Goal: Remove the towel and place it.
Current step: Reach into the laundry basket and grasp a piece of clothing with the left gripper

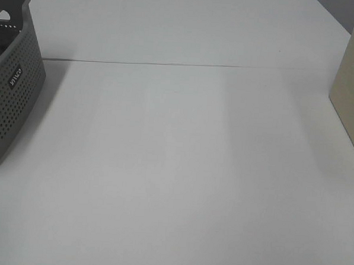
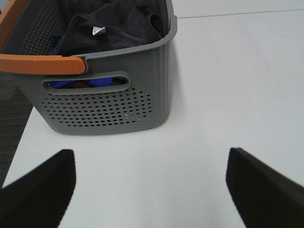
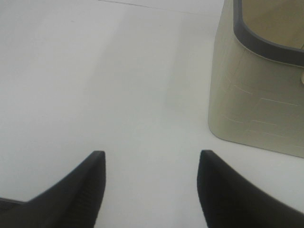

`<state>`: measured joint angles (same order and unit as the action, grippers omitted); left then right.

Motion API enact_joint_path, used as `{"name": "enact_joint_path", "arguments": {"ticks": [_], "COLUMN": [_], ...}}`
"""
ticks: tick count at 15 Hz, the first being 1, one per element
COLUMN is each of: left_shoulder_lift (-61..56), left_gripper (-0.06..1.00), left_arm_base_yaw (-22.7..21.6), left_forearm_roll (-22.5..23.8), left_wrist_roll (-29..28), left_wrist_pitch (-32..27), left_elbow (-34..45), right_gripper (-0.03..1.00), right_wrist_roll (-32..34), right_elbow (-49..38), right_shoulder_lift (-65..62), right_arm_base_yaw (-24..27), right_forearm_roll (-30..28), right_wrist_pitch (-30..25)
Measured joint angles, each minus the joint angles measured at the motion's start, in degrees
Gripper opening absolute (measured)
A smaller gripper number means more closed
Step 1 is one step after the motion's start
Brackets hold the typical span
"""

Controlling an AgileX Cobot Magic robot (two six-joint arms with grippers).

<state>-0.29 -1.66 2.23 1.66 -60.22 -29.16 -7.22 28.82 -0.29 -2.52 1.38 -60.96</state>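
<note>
The dark charcoal towel (image 2: 111, 26) lies bunched inside the grey perforated basket (image 2: 102, 107), with a small white tag showing on it. My left gripper (image 2: 152, 164) hovers over bare table short of the basket, its two black fingers (image 2: 42, 190) spread wide with nothing between them. My right gripper (image 3: 151, 164) is open over the white table, empty, beside a beige bin (image 3: 259, 90). In the exterior high view only the basket's (image 1: 10, 94) side shows at the left edge; neither gripper appears there.
The basket has an orange handle (image 2: 40, 64), and something blue (image 2: 85, 84) shows through its handle slot under the towel. The beige bin (image 1: 352, 88) stands at the table's right edge. A seam (image 1: 186, 65) crosses the white table.
</note>
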Motion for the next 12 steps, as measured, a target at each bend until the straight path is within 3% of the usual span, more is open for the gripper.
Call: {"name": "enact_joint_path", "arguments": {"ticks": [3, 8, 12], "left_shoulder_lift": [0.0, 0.0, 0.0], "left_gripper": [0.99, 0.99, 0.99], "left_arm_base_yaw": [0.0, 0.0, 0.0], "left_forearm_roll": [0.9, -4.3, -5.2], "left_wrist_roll": [0.0, 0.0, 0.0], "left_wrist_pitch": [0.0, 0.0, 0.0], "left_elbow": [0.0, 0.0, 0.0], "right_gripper": [0.57, 0.57, 0.57], "right_wrist_roll": [0.0, 0.0, 0.0], "right_elbow": [0.0, 0.0, 0.0], "right_shoulder_lift": [0.0, 0.0, 0.0], "right_arm_base_yaw": [0.0, 0.0, 0.0], "right_forearm_roll": [0.0, 0.0, 0.0], "right_wrist_pitch": [0.0, 0.0, 0.0]}}
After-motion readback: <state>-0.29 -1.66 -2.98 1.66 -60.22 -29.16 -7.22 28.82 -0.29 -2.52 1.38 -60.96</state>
